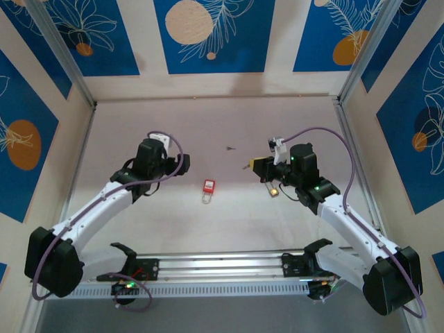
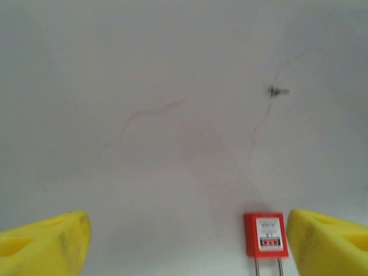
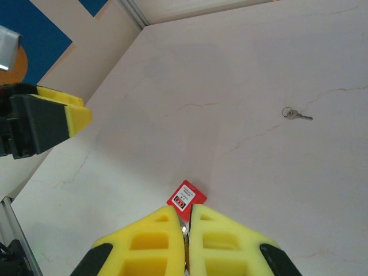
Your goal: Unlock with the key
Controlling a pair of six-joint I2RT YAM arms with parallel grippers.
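From above, a red padlock [image 1: 209, 187] lies on the pale table [image 1: 208, 236]. The left gripper [image 1: 183, 165] hangs left of the padlock, the right gripper [image 1: 255, 165] right of it, and a small key [image 1: 229, 147] lies beyond it.

Left wrist: yellow fingers [image 2: 46, 244] spread wide, released, with the padlock beside the right one.

Right wrist: fingers clenched shut, the padlock just past their tips.

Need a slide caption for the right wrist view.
Shut yellow fingers, red padlock just beyond their tips; key lies apart on table.
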